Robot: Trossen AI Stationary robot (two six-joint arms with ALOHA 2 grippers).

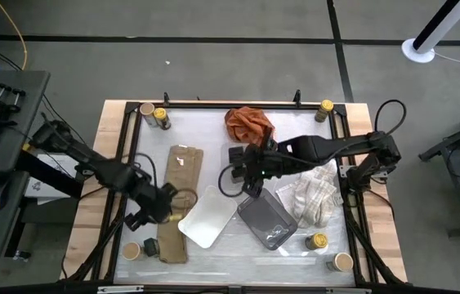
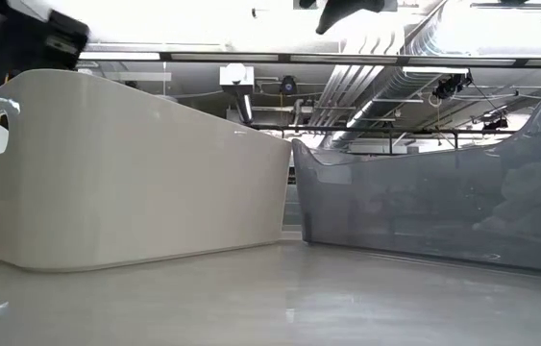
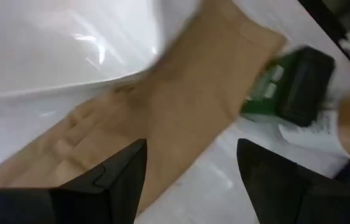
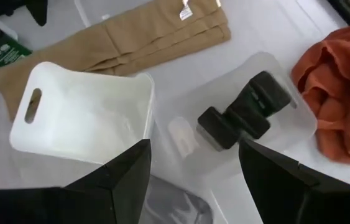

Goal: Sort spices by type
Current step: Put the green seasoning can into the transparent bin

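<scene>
Yellow-lidded jars (image 1: 318,241), tan-lidded jars (image 1: 342,261), black boxes (image 4: 258,99): three each; left fingers (image 3: 122,177) and right fingers (image 4: 125,177) part open, empty.

White tray (image 1: 208,217) beside grey tray (image 1: 267,219); orange cloth (image 1: 248,122) apparently crumpled.

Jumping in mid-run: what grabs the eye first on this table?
The orange cloth bunched at the far middle, with the right gripper open just in front of it above two black boxes in a clear tray. The white tray and grey tray sit side by side, centre-front.
</scene>
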